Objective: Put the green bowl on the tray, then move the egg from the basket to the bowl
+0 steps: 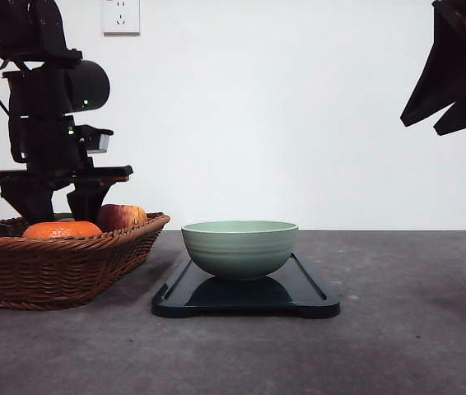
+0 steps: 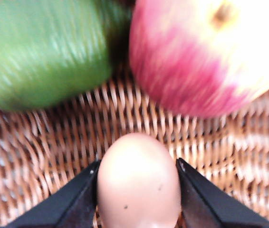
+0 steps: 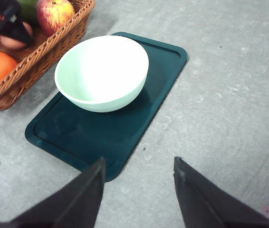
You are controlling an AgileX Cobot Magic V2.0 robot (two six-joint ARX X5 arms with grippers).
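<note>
We see a grey speckled tabletop (image 1: 398, 329) carrying two things side by side: the wicker basket (image 1: 52, 267) beneath our left gripper (image 1: 58, 197), and the dark tray (image 1: 245, 298) just beside it, toward our right gripper (image 3: 137, 190).

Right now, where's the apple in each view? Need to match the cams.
Front view: apple at the right end of the basket, behind the orange fruit, left of the green bowl.
Left wrist view: apple on the weave beside a green fruit, just beyond the egg pinched by the left gripper.
Right wrist view: apple inside the basket, near the bowl-side rim.
Shared landmark: the basket's wicker weave.
</note>
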